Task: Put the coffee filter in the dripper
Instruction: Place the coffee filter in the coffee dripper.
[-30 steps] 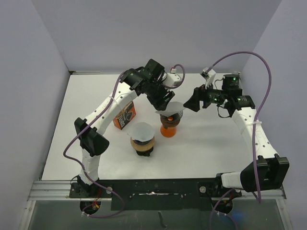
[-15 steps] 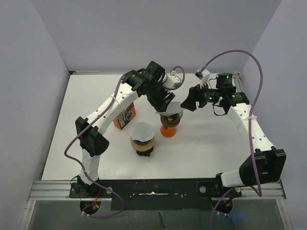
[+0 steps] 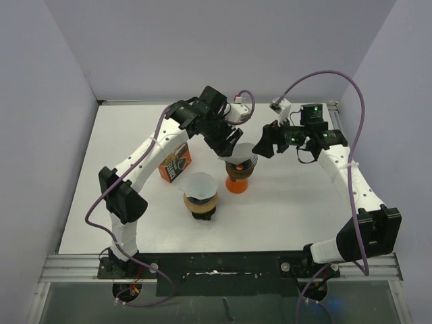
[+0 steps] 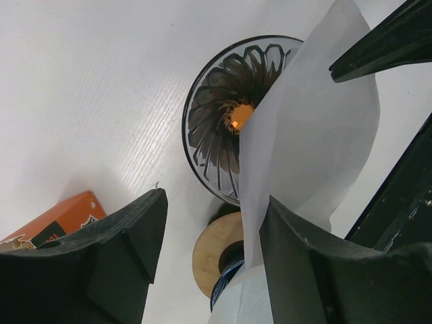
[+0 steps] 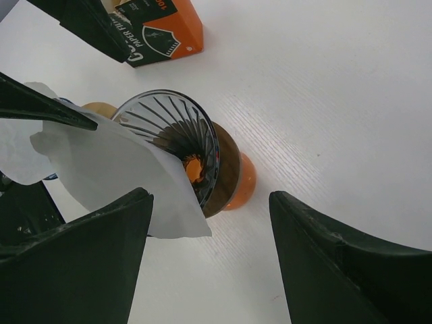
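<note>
The dripper (image 5: 177,128) — clear glass with dark ribs spiralling down to a hole that shows orange — stands upright on an orange base (image 5: 237,182) on the white table (image 3: 290,202). The coffee filter (image 4: 310,148) is only partly in it. The white paper lies tilted against one side of the ribbed cone, covers roughly half the opening and sticks out well past the rim, so it is not seated. The left gripper (image 3: 227,143) hangs just above the dripper, its jaws apart. In its wrist view the edge of the paper runs against the inner face of one finger while the other finger stands clear, and nothing is pinched. The right gripper (image 3: 267,143) hovers just beside the dripper on the opposite side, jaws spread wide and holding nothing; the dripper shows between its two fingers in its wrist view. Near the dripper, toward the arm bases, a second dripper (image 3: 201,204) on a wooden collar holds its own white filter (image 3: 201,183), sitting upright and open inside it. An orange-and-black box (image 3: 175,162) with printed lettering lies near the dripper on the left arm's side — whether it is open I cannot tell.
</note>
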You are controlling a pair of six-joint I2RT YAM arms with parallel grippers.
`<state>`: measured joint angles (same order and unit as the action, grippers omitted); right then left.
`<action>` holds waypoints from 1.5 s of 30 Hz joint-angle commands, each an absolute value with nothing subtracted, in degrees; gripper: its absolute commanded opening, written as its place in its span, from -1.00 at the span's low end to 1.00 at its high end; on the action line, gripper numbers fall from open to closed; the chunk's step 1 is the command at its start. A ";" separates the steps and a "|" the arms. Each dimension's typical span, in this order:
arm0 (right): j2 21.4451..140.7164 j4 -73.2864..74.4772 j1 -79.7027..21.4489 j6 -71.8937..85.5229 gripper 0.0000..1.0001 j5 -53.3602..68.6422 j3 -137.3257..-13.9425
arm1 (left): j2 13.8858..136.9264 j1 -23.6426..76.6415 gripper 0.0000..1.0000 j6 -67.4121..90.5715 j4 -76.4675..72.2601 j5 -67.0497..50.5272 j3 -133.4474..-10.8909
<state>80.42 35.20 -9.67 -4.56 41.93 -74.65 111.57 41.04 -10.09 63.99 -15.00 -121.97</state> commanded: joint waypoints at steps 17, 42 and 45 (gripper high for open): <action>80.58 34.59 -11.90 -5.80 0.36 37.93 -74.52 | 105.27 40.52 0.19 -7.00 53.76 -15.39 -114.47; 81.97 34.81 -13.41 -5.80 0.27 34.23 -74.16 | 105.43 40.34 0.20 -3.25 50.23 -13.37 -110.49; 82.09 34.72 -13.59 -5.80 0.27 34.02 -74.13 | 105.66 40.32 0.20 -3.08 49.81 -13.03 -110.23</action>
